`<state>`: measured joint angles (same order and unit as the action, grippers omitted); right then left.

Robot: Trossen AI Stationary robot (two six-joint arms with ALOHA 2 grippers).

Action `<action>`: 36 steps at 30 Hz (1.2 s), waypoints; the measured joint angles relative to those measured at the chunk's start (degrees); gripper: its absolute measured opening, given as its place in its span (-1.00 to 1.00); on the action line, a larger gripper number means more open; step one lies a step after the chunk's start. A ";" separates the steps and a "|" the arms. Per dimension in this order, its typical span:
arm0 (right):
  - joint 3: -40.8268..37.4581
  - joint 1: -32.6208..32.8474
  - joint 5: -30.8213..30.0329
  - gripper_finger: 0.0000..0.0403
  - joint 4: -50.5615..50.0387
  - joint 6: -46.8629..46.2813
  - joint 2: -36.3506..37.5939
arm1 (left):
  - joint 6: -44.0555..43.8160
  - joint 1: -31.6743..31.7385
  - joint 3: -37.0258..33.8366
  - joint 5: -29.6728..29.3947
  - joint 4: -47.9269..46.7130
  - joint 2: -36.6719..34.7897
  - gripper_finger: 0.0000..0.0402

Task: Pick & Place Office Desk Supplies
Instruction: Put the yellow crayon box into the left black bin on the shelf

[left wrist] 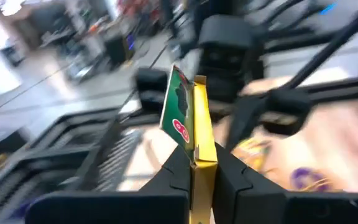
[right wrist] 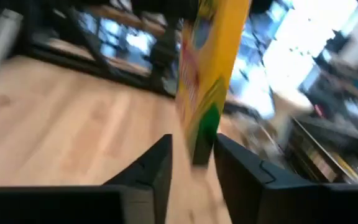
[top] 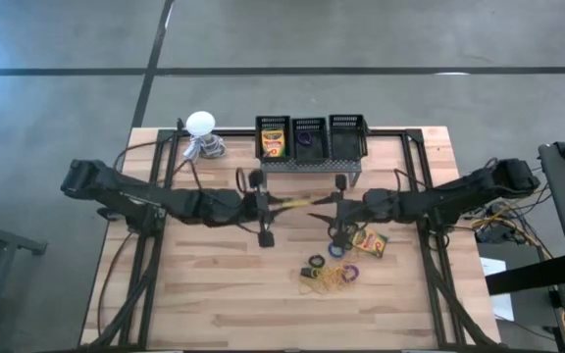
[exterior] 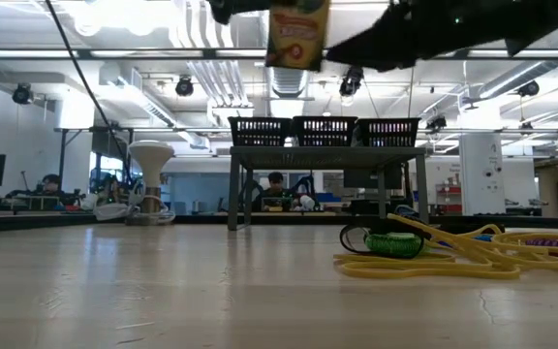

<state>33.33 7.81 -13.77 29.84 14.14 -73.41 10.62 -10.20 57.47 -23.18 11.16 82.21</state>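
Observation:
A yellow-and-green crayon box [top: 297, 203] hangs in the air between the two arms, edge up, high above the table in the low view [exterior: 298, 29]. My left gripper [top: 266, 206] is shut on its left end. My right gripper [top: 334, 208] is open, and its fingers stand on either side of the box's other end [right wrist: 201, 140]; I cannot tell whether they touch it. A second crayon box [top: 273, 143] stands in the basket's left compartment. A third one [top: 372, 242] lies flat on the table. Beside it lie elastic rings [top: 315, 263] and yellow rubber bands [top: 327, 284]. My left gripper pinches the crayon box by its near end [left wrist: 199, 163] between its two fingers [left wrist: 174, 174], which come level from the table's left and lie along the box. The box is lifted clear of the table, stands on edge and reaches out toward the right gripper.
A black three-compartment basket [top: 346, 137] stands on a rack at the table's far edge, with something purple in the middle compartment [top: 305, 138]. The white ball-shaped object [top: 201, 125] stands at the far left. The low view shows a green ring [exterior: 392, 243] and the bands [exterior: 453, 258].

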 joint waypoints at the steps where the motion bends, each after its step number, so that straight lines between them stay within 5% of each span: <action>1: 0.14 0.06 -0.70 -0.34 -3.01 -1.29 0.88 | 0.06 0.65 2.08 -1.75 -3.59 -0.17 -0.88; 7: -2.57 1.93 -0.12 -0.20 -8.08 -7.20 3.24 | 1.37 13.37 14.49 1.00 -21.07 -0.84 -0.88; 14: -4.54 4.78 -0.15 -0.22 -6.01 -6.53 3.45 | -8.54 40.20 14.98 36.47 -22.61 -0.57 -0.85; 17: -4.65 5.03 -0.14 -0.25 -5.63 -5.86 3.52 | -13.03 47.12 11.62 42.86 -19.87 0.67 -0.85; 25: -4.63 4.94 -0.20 -0.32 -4.83 -5.06 3.61 | -17.66 46.41 4.47 45.69 -14.69 1.65 -0.83; 36: -4.63 4.96 -0.21 -0.37 -4.30 -5.17 3.59 | -21.56 44.97 3.95 44.60 -12.91 4.05 -0.69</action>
<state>28.71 12.77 -13.98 25.54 8.97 -69.82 -10.94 34.77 61.42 21.42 -1.75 86.26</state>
